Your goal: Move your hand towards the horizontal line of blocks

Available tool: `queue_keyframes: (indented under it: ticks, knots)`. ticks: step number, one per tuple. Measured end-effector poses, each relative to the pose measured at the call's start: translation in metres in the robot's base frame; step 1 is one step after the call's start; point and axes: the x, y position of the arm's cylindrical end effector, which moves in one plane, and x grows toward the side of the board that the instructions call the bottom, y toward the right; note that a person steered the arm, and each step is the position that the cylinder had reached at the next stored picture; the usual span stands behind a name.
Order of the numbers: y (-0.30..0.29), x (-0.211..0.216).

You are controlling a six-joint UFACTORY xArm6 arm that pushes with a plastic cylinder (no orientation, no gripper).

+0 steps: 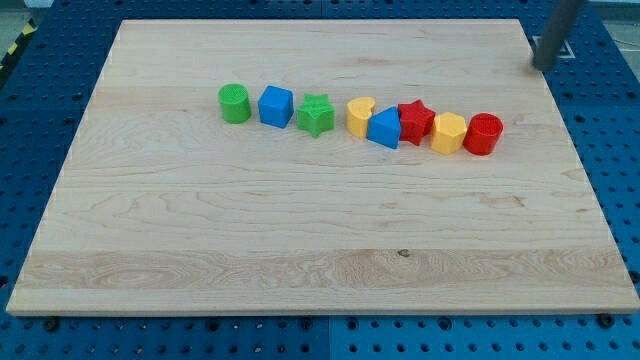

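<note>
Several blocks lie in a row across the wooden board (300, 220). From the view's left: a green cylinder (234, 103), a blue cube (276, 106), a green star (316, 115), a yellow heart (360, 116), a blue block (384, 129), a red star (415, 121), a yellow hexagon (448, 132) and a red cylinder (483, 134). The rod comes down at the view's top right, and my tip (541, 67) passes just off the board's right edge, up and to the right of the red cylinder, well apart from all blocks.
The board lies on a blue perforated table (610, 120). A yellow-black striped strip (18, 45) shows at the view's top left corner.
</note>
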Motion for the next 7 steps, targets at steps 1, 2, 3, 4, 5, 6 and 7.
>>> queue_keyframes:
  ticks: [1, 2, 3, 4, 5, 6, 7]
  knots:
    - [0.009, 0.009]
    - [0.009, 0.019]
    - [0.001, 0.092]
    - [-0.009, 0.133]
    - [-0.002, 0.203]
    - [-0.032, 0.253]
    - [-0.101, 0.252]
